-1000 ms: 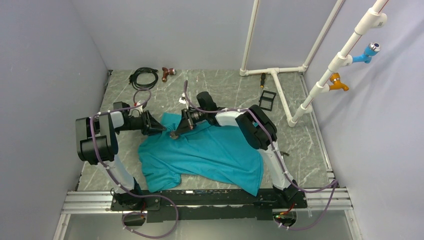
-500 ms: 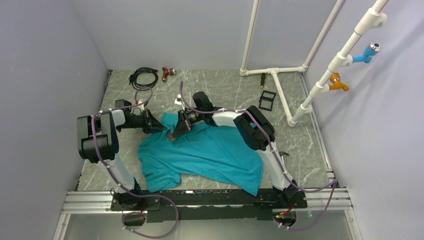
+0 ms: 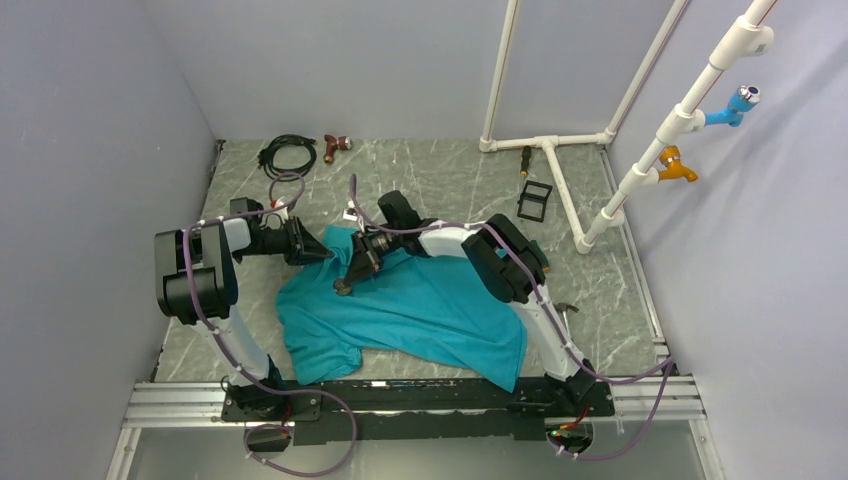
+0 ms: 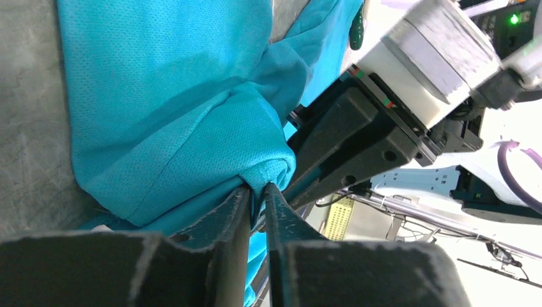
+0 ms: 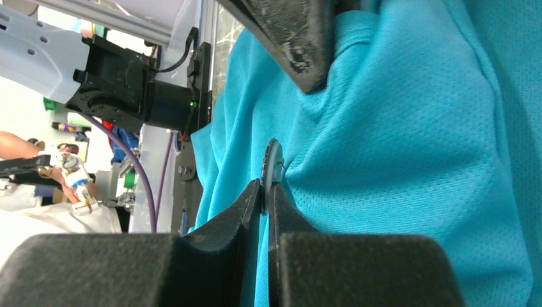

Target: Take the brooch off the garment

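Note:
The teal-blue t-shirt (image 3: 420, 310) lies spread on the marble table. My left gripper (image 3: 318, 256) is shut on a fold of the shirt (image 4: 262, 169) at its upper left edge. My right gripper (image 3: 347, 282) is shut on the brooch (image 3: 342, 289), a small dark round disc seen edge-on between its fingertips in the right wrist view (image 5: 273, 163). The brooch sits right against the shirt fabric (image 5: 409, 147); I cannot tell whether it is still pinned. The two grippers are close together, the left one's finger (image 5: 300, 38) showing above the brooch.
A black cable coil (image 3: 286, 154) and a reddish-brown tool (image 3: 335, 146) lie at the back left. A white pipe frame (image 3: 552, 170), a screwdriver (image 3: 525, 160) and a black square frame (image 3: 535, 201) are at the back right.
My right gripper has moved toward the front with the brooch, away from the left gripper. The left gripper has stayed holding the shirt edge.

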